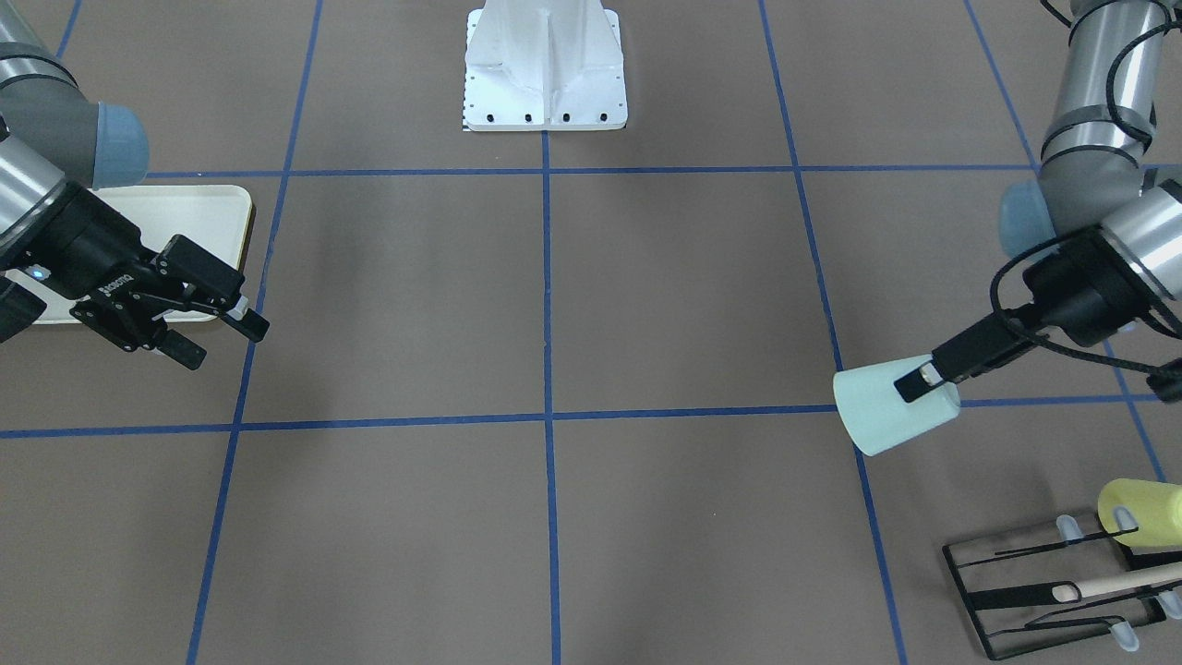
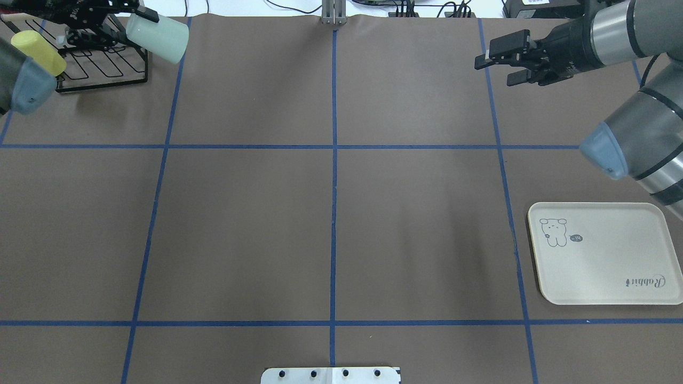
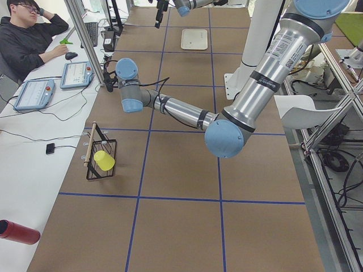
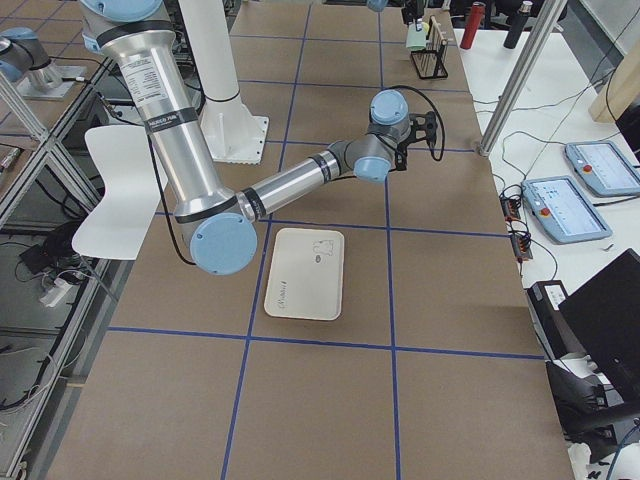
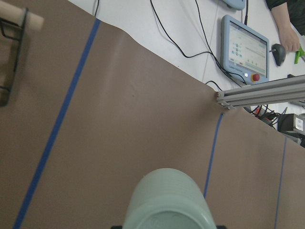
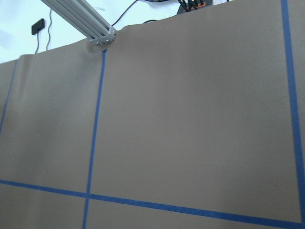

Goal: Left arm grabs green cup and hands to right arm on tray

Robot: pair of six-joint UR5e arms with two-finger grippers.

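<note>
The pale mint-green cup (image 1: 885, 413) lies on its side in the air, held by my left gripper (image 1: 926, 377), which is shut on it. It also shows in the overhead view (image 2: 160, 33) at the far left, next to the wire rack, and fills the bottom of the left wrist view (image 5: 167, 200). My right gripper (image 1: 220, 334) is open and empty; in the overhead view (image 2: 493, 60) it hovers at the far right, beyond the cream tray (image 2: 603, 277). The tray (image 1: 208, 211) lies flat with nothing on it.
A yellow-green cup (image 1: 1140, 513) sits on a black wire rack (image 1: 1025, 596) with a wooden stick, in front of my left gripper; both show in the overhead view (image 2: 37, 49). The white robot base (image 1: 545, 74) stands at the middle edge. An operator sits at the side desk (image 3: 28, 39).
</note>
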